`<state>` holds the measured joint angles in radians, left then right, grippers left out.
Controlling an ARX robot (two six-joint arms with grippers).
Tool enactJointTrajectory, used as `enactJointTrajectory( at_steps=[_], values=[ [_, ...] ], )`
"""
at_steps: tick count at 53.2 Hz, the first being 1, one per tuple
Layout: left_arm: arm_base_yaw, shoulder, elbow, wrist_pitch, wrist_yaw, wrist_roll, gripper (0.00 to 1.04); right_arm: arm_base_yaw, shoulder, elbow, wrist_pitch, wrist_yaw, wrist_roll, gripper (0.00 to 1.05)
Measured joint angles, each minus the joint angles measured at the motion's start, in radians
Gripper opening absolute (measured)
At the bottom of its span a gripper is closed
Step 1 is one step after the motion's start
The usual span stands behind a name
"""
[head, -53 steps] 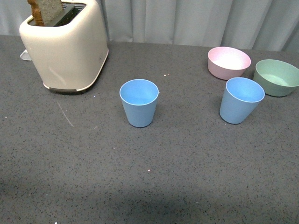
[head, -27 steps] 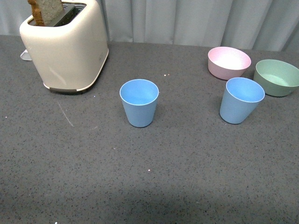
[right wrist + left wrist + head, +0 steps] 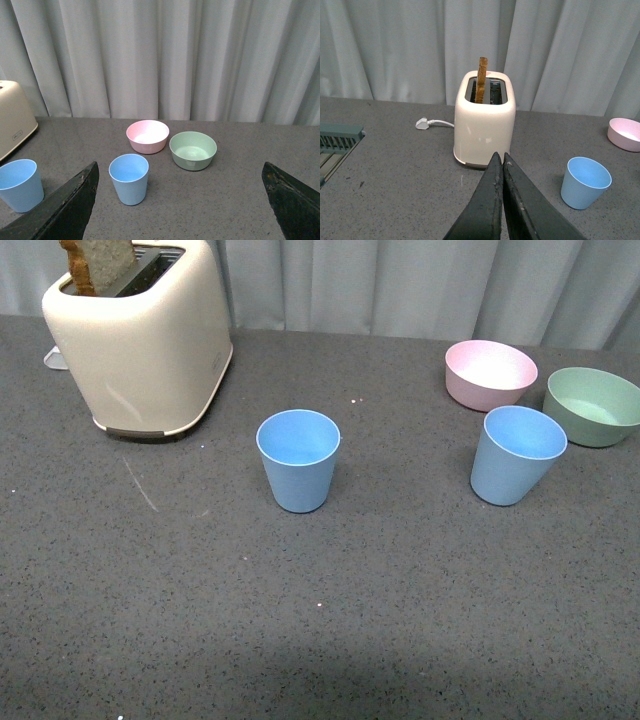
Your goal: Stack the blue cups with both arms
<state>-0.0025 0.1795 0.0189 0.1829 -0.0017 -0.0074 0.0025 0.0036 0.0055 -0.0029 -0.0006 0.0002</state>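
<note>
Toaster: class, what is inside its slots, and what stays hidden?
A browned bread slice stands upright in one slot of the toaster, top sticking out. Its lower part is hidden by the body; the other slot's depths are dark.

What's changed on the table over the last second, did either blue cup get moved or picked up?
Nothing visibly changed. The central blue cup and the other blue cup stand upright, apart and untouched, exactly where they were. The toaster, pink bowl and green bowl also stayed put.

blue cups (image 3: 298,462): matt plastic | toaster (image 3: 150,360): smooth, slight sheen | table (image 3: 400,590): speckled, matt
</note>
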Motion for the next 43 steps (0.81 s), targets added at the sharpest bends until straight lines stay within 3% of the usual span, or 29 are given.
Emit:
enactJointTrajectory(
  at_steps=[2,5,13,20,27,35,41,43],
  values=[
    [0.000,-0.016,0.000,-0.016,0.000,0.000,0.04,0.000,0.000,0.000,0.000,0.000,0.000,0.95],
    [0.000,-0.122,0.000,-0.159,0.002,0.000,0.04,0.000,0.000,0.000,0.000,0.000,0.000,0.95],
    [0.000,-0.174,0.000,-0.180,0.002,0.000,0.08,0.000,0.000,0.000,0.000,0.000,0.000,0.95],
    [0.000,-0.175,0.000,-0.180,0.002,0.000,0.35,0.000,0.011,0.000,0.009,0.009,-0.039,0.95],
    [0.000,-0.175,0.000,-0.181,0.002,0.000,0.58,-0.013,0.272,0.035,0.169,0.012,-0.189,0.95],
    [0.000,-0.175,0.000,-0.181,0.002,0.000,0.81,-0.008,0.702,0.181,0.335,-0.003,-0.158,0.95],
    [0.000,-0.175,0.000,-0.181,0.002,0.000,0.99,0.005,1.029,0.347,0.310,-0.023,-0.089,0.95],
    [0.000,-0.175,0.000,-0.181,0.002,0.002,1.00,0.008,1.122,0.396,0.290,-0.023,-0.073,0.95]
  ],
)
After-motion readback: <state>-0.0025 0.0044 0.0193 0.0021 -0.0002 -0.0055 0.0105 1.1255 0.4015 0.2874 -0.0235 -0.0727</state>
